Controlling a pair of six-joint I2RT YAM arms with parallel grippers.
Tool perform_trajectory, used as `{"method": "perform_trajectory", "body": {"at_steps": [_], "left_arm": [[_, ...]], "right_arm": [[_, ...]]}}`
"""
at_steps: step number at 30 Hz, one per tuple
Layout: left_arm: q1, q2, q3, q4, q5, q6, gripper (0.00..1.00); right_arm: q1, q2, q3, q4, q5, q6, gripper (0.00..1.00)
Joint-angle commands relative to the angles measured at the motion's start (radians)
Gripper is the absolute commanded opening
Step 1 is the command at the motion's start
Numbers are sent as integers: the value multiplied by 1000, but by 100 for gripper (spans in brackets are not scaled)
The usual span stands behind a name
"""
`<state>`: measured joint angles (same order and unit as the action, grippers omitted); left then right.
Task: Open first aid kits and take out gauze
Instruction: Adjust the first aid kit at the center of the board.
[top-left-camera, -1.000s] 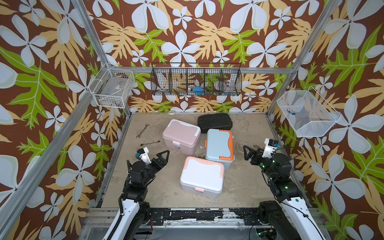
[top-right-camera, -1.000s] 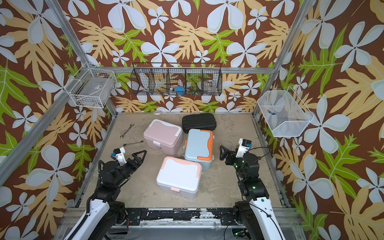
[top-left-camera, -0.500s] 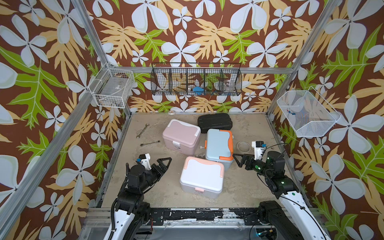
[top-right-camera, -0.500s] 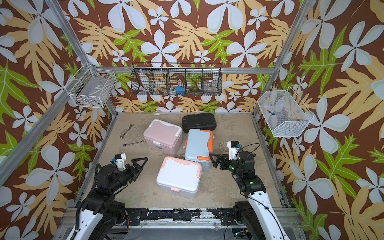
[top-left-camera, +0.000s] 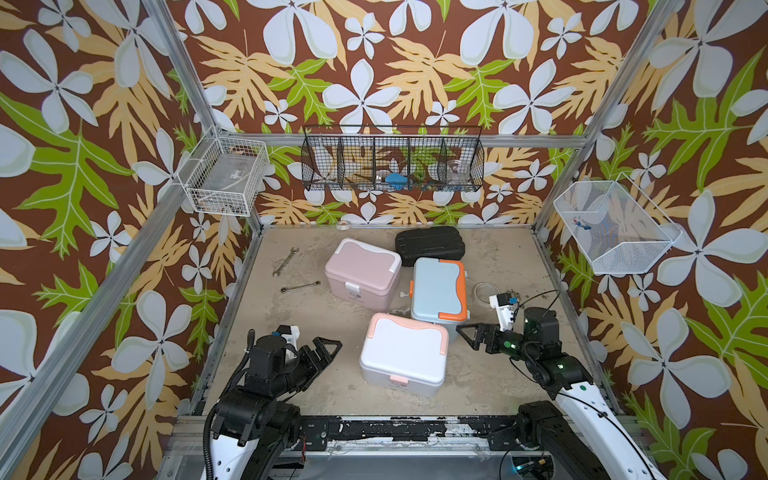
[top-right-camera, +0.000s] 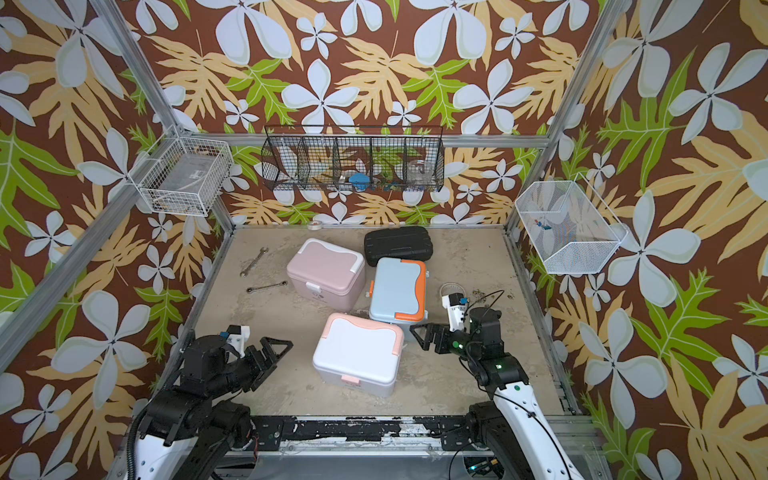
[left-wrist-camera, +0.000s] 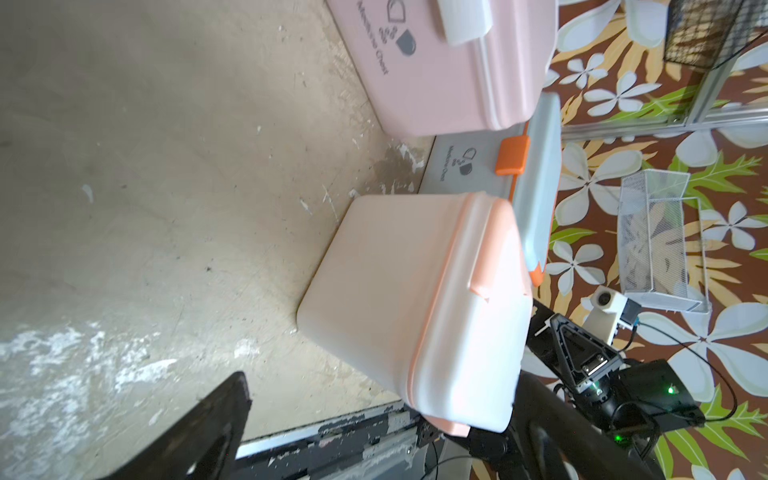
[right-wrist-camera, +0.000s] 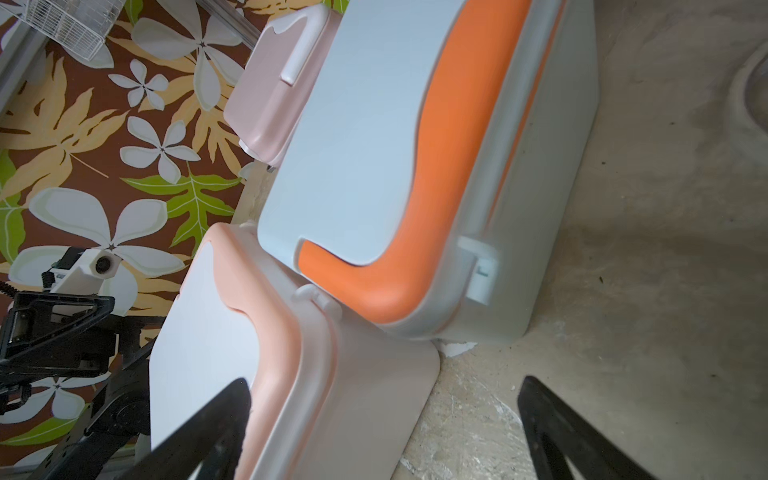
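At lower left of a top view, my left claw (top-left-camera: 322, 351) gapes empty; at lower right, my right claw (top-left-camera: 471, 332) gapes too, just beside the white-peach kit (top-left-camera: 402, 353) at centre. Above it sit the blue kit (top-left-camera: 436, 289) and pink kit (top-left-camera: 361, 270), all lids shut.

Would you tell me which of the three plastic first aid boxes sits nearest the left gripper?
The white box with the peach handle, at the front, facing the open left gripper; the pink box and light blue box stand farther back.
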<state>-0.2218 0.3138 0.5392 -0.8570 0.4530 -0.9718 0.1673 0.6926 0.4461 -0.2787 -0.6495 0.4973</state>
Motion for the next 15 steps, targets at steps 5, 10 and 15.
{"method": "perform_trajectory", "body": {"at_steps": [5, 10, 15], "left_arm": [[-1, 32, 7, -61, 137, 41, 100], [-2, 33, -41, 6, 217, 7, 100], [-1, 43, -64, 43, 284, -3, 100]], "right_arm": [[82, 41, -14, 56, -8, 25, 100], [162, 83, -5, 99, 35, 46, 100], [205, 128, 9, 116, 51, 49, 100]]}}
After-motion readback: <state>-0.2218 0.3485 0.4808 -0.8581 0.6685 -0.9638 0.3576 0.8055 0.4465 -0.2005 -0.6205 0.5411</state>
